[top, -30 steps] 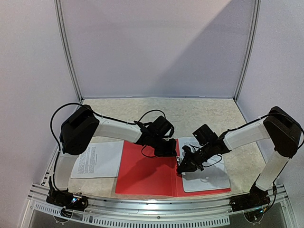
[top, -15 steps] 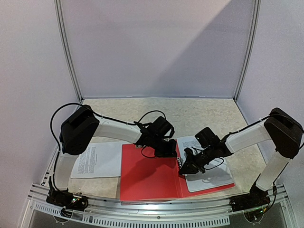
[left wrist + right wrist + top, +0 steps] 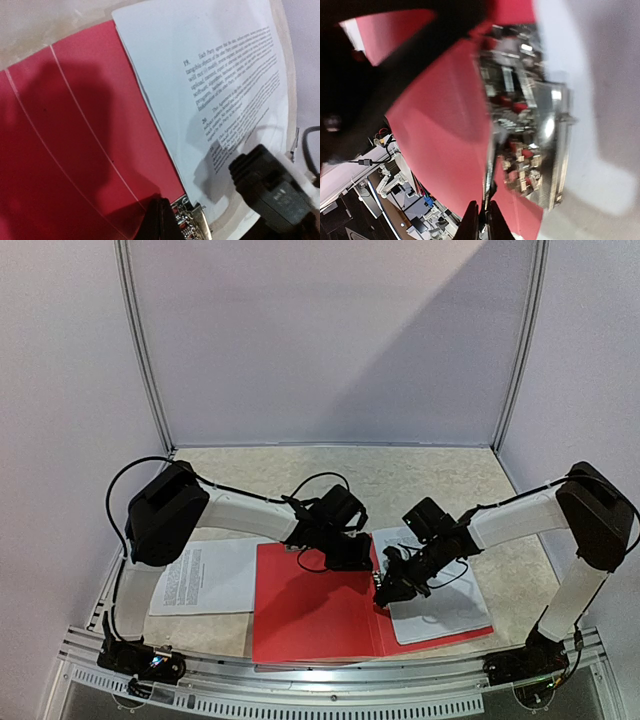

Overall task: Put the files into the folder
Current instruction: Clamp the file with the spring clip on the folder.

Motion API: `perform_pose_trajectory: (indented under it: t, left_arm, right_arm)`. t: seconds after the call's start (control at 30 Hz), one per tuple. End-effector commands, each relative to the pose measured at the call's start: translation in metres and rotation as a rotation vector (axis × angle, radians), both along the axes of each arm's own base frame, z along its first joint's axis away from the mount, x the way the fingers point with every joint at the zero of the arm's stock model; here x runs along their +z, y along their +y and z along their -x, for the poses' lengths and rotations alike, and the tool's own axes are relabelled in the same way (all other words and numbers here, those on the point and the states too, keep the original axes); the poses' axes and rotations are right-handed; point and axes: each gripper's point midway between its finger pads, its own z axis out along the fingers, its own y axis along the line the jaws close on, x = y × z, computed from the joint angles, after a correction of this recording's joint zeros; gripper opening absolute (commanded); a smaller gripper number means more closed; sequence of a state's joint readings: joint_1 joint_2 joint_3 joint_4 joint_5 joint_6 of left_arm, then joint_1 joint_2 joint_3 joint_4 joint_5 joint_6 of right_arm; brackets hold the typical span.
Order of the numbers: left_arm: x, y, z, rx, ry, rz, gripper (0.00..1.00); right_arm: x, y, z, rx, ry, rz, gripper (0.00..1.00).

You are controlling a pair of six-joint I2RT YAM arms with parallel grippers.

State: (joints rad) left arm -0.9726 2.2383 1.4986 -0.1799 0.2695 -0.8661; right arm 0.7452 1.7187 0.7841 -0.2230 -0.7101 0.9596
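A speckled beige bench point(image 3: 400, 475) sits between pale walls point(image 3: 330, 340). From above, the folder point(image 3: 310, 610) lies open and flat on the near part of it, both red covers spread. The files point(image 3: 445, 608) rest inside the folder on its right cover. A printed sheet point(image 3: 205, 575) lies on the bench just left of the folder, outside it and touching or slightly under its left edge. The left tool point(image 3: 347, 558) hangs over the folder's far edge near the spine. The right tool point(image 3: 385, 590) is down at the spine, between the bare left cover and the files.

In the left wrist view, the folder point(image 3: 75, 140) fills the lower left. The files point(image 3: 215, 65) overlap its right part, several sheet edges fanned slightly along the inner side. A metal clip point(image 3: 192, 225) shows at the folder's spine. Beside it are both dark fingers point(image 3: 160, 222) of the left tool, closed together. The right arm point(image 3: 272, 195) sits over the files' corner.

The right wrist view is blurred. The folder point(image 3: 440, 125) takes the left and middle, the metal clip point(image 3: 535, 130) is fixed along the spine, and the files point(image 3: 590, 75) lie beyond it. The fingers point(image 3: 471, 222) of the right tool point(image 3: 482, 222) stand almost together, at a thin metal prong of the clip.
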Motion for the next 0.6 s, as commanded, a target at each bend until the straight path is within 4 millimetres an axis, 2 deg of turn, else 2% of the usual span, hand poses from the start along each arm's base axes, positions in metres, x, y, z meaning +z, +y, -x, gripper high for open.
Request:
perform_pose_trajectory:
  t: [0.0,0.1,0.2,0.4,0.57]
  left_arm:
    - [-0.053,0.044,0.008,0.033,0.068,-0.187,0.0]
    - [-0.051,0.044,0.008,0.034,0.065,-0.186,0.0]
    - [-0.049,0.043,0.007,0.035,0.063,-0.182,0.0]
    - [-0.045,0.042,0.005,0.039,0.054,-0.175,0.0]
    - [-0.043,0.042,0.005,0.041,0.049,-0.174,0.0]
  right_arm:
    - [0.017,-0.005,-0.01,-0.03,0.002,0.051,0.08]
    - [0.032,-0.001,-0.023,-0.059,-0.006,0.015,0.11]
    - [0.037,0.0,-0.031,-0.072,-0.002,-0.009,0.13]
    - [0.039,0.006,-0.033,-0.077,0.022,-0.047,0.21]
    - [0.044,0.011,-0.037,-0.088,0.03,-0.081,0.32]
